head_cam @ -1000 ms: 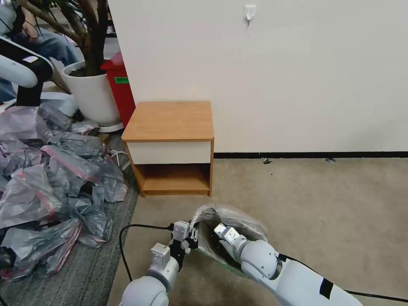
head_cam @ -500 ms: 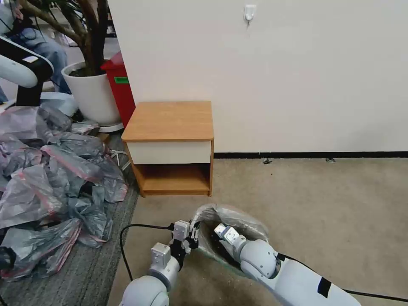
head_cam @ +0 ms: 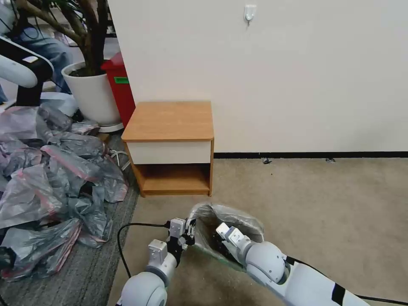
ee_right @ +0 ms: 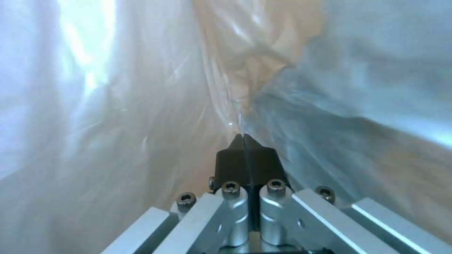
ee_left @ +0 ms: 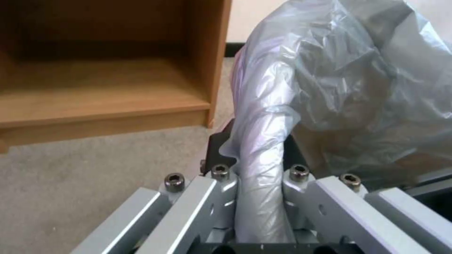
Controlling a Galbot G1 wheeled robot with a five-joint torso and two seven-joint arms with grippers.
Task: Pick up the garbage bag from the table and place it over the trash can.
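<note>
The garbage bag (head_cam: 231, 216) is a crinkled grey translucent sack, puffed open on the carpet in front of the table (head_cam: 170, 120). My left gripper (head_cam: 188, 232) is shut on a twisted strip of the garbage bag's (ee_left: 263, 141) edge, at the bag's left side. Its dark fingers (ee_left: 217, 146) clamp the plastic. My right gripper (head_cam: 219, 239) reaches down inside the bag's mouth. There my right gripper (ee_right: 243, 141) is shut, its tips against the inner film of the garbage bag (ee_right: 141, 106). The trash can is hidden under the plastic.
A big heap of grey-pink bags (head_cam: 51, 178) covers the floor at left. A black cable (head_cam: 127, 231) runs beside my left arm. A white plant pot (head_cam: 91, 91) and a red bin (head_cam: 121, 87) stand behind the heap. Open carpet (head_cam: 331, 204) lies to the right. The table's lower shelf (ee_left: 94, 91) is close by.
The left gripper and the bag have shifted a little to the left, and the right gripper has risen a little. The left gripper still holds the bag's edge.
</note>
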